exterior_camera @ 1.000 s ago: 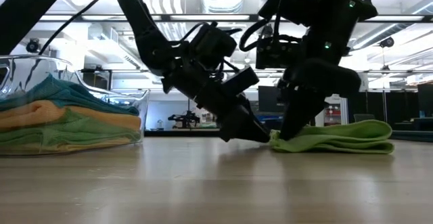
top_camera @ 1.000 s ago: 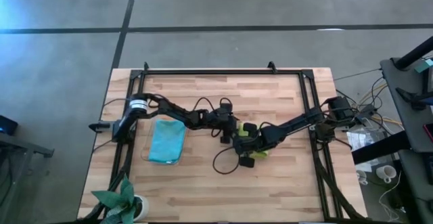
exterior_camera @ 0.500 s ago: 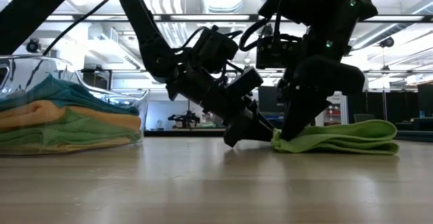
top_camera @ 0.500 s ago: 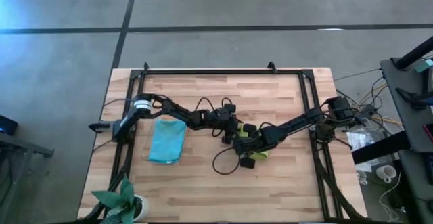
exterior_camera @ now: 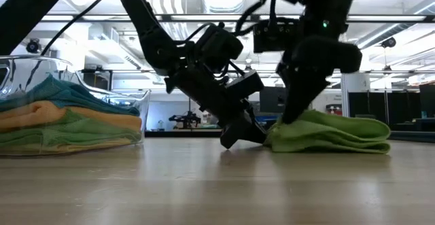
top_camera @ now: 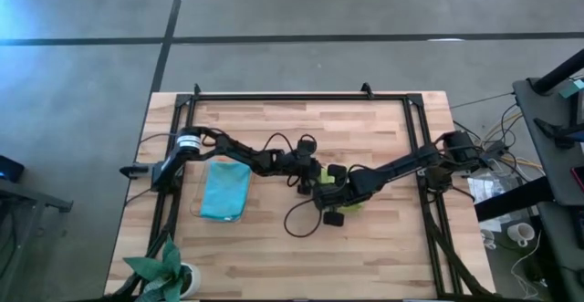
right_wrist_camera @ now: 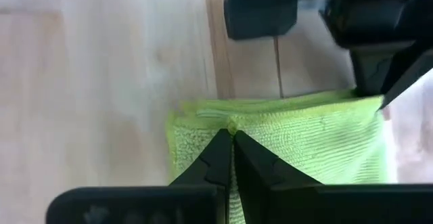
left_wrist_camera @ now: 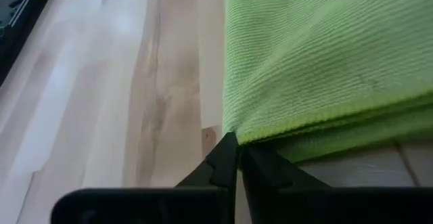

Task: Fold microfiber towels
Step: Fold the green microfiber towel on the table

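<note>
Since a second ago: lime green towel (exterior_camera: 326,131) bunched taller and pulled closer to the left pincer, no longer lying flat as a low fold; right arm shifted a little toward the left arm.

Far left on the tabletop (top_camera: 274,247): clear container (exterior_camera: 139,113) holding a stack of folded towels (exterior_camera: 64,119), teal on top, then orange, then green, with a yellowish one lowest. From above, only the light blue towel (top_camera: 224,191) of that stack visible. Potted plant (top_camera: 164,270) at the tabletop's near left corner, well apart from the work.

Mid-tabletop: left pincer (exterior_camera: 253,134) angled down to the wood, tips pressed together on the left corner of the lime green towel, as seen in the left wrist view, with cloth caught at the closed tips (left_wrist_camera: 230,158). Just right of it: right pincer (exterior_camera: 289,116) coming down steeply onto the same towel, fingers (right_wrist_camera: 220,160) closed and pinching a fold of the cloth's edge. Both pincers close together, nearly touching, with the lime green towel heaped to their right on the wood.
</note>
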